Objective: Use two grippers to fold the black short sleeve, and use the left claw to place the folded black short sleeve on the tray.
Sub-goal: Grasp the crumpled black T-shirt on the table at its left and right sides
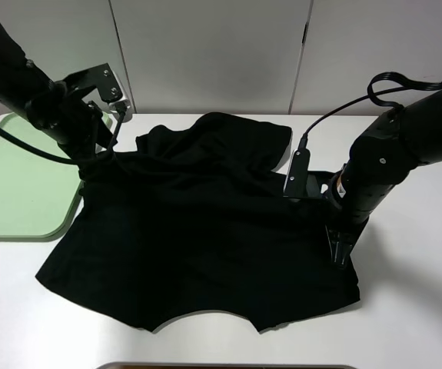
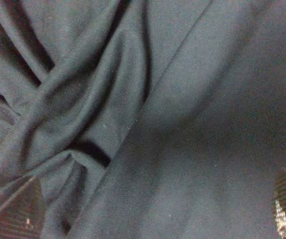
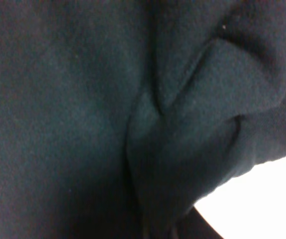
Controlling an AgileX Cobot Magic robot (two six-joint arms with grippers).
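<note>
The black short sleeve (image 1: 197, 223) lies spread and rumpled on the white tabletop (image 1: 405, 323), left edge meeting the tray (image 1: 13, 177) rim. At its right edge the right pincer (image 1: 340, 250) is closed, pinching cloth, with bare tabletop beyond. At the upper-left edge the left pincer (image 1: 100, 152) is wide open, fingers (image 2: 13, 214) apart over cloth.

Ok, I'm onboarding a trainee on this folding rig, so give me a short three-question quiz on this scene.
1. In the high view, the tray sits on which side of the black short sleeve: A left, B right, C front?
2. True or false: the left claw is shut.
3. What is the right gripper pinching?
Key: 1 A; 2 false, the left claw is open; 3 the black short sleeve.
</note>
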